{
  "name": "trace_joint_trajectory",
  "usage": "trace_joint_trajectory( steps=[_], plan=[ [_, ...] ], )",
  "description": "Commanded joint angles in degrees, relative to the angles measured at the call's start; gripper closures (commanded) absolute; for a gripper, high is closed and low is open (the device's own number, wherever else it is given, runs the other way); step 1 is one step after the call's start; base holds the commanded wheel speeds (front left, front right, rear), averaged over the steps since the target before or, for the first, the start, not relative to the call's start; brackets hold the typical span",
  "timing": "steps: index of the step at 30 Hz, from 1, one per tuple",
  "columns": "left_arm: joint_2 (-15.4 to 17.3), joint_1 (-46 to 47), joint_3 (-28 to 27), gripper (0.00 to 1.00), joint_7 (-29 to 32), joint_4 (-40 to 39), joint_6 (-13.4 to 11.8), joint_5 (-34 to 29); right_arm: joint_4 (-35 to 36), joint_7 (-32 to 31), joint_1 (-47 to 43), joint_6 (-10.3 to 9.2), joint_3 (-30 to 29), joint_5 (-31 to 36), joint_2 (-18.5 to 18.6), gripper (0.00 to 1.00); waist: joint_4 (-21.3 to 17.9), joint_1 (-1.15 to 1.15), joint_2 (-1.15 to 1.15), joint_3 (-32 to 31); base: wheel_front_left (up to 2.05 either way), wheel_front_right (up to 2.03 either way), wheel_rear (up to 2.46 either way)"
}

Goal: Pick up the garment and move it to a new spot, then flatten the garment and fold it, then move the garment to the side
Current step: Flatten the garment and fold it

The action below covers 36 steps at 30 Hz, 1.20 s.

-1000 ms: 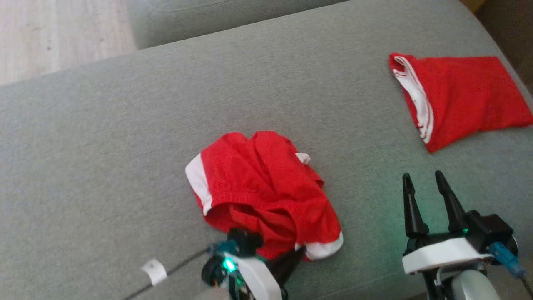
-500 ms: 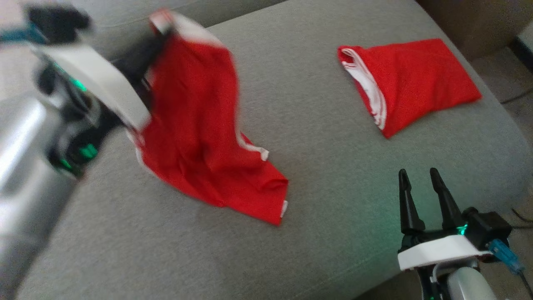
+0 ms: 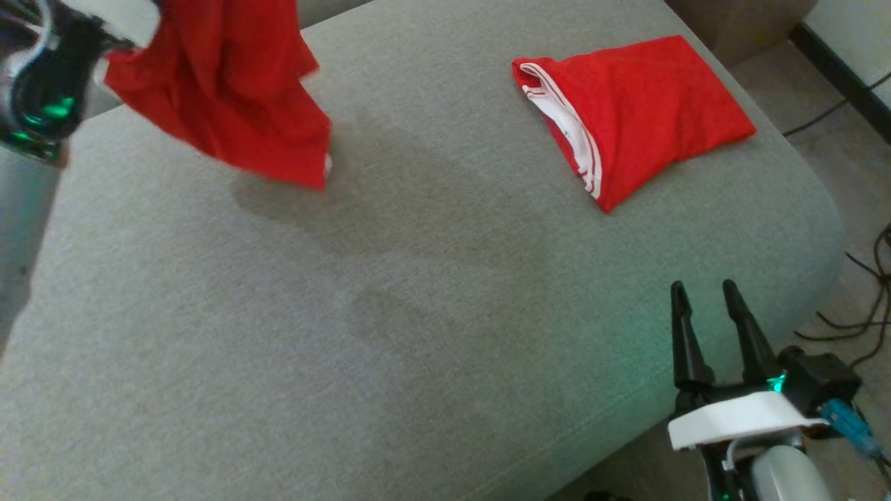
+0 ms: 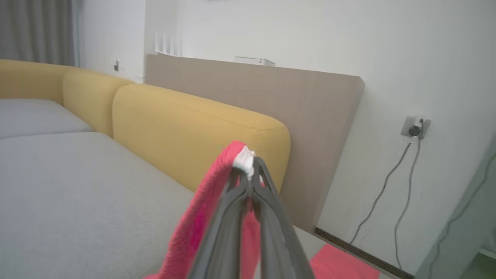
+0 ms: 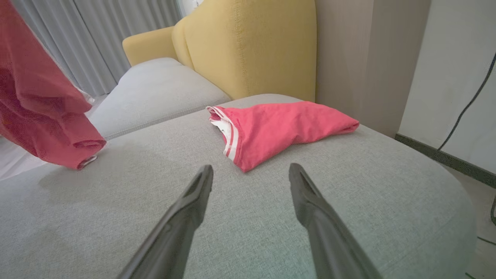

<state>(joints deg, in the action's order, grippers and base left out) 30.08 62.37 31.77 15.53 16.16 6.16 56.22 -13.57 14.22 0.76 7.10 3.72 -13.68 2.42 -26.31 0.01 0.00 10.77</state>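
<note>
The garment (image 3: pixel 230 90) is red mesh with white trim. It hangs clear of the grey cushion (image 3: pixel 418 313) at the upper left of the head view, with its lowest corner just above the fabric. My left gripper (image 4: pixel 251 174) is shut on its white-edged hem, and the cloth drapes down to the left of the fingers. The same garment (image 5: pixel 38 116) hangs at the left in the right wrist view. My right gripper (image 3: pixel 702 287) stands open near the cushion's front right edge, with nothing between its fingers (image 5: pixel 251 168).
A second red garment (image 3: pixel 640 111) lies folded at the cushion's far right corner, seen also from the right wrist (image 5: pixel 279 128). Yellow backrests (image 4: pixel 186 131) rise behind. Cables (image 3: pixel 863 292) trail on the floor to the right, below a wall socket (image 4: pixel 414 128).
My left gripper has lifted the garment off the middle of the cushion, up and away to the far left. The head camera has shifted too. The right gripper has stayed open but shifted and turned a little.
</note>
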Motion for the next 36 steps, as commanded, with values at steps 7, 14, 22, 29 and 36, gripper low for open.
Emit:
trace_joint_trajectory(
  steps=[7, 14, 22, 29, 36],
  plan=[
    [0.04, -7.37, 4.23, 1.00, -0.56, -10.68, 1.26, 5.06, 1.83, 0.78, 1.34, 0.39, -0.03, 0.45, 0.45, 0.00, 4.22, -0.01, 0.00, -0.70, 0.00, 0.00, 0.00],
    [4.15, -32.85, 13.46, 1.00, -5.73, -25.76, 0.46, 6.91, 1.61, 0.78, -0.28, 0.39, -1.91, 2.45, 0.45, 0.00, 10.81, -0.01, 0.00, -2.98, 0.00, 0.00, 0.00],
    [10.64, -52.75, 16.23, 1.00, -14.41, -24.97, -6.27, 4.03, 1.49, 0.78, -1.48, 0.39, -2.77, 4.85, 0.45, 0.00, 18.50, -0.01, 0.00, -4.34, 0.00, 0.00, 0.00],
    [9.51, -58.37, 12.90, 1.00, -23.19, -12.90, -7.39, 6.43, 1.24, 0.78, -2.21, 0.39, -2.93, 6.59, 0.45, 0.00, 23.87, -0.01, 0.00, -5.16, 0.00, 0.00, 0.00],
    [4.85, -58.79, 11.48, 0.00, -28.89, -4.47, -6.36, 5.19, 1.28, 0.78, -3.69, 0.39, -3.33, 7.57, 0.45, 0.00, 26.03, -0.01, 0.00, -7.19, 0.00, 0.00, 0.00]
  ],
)
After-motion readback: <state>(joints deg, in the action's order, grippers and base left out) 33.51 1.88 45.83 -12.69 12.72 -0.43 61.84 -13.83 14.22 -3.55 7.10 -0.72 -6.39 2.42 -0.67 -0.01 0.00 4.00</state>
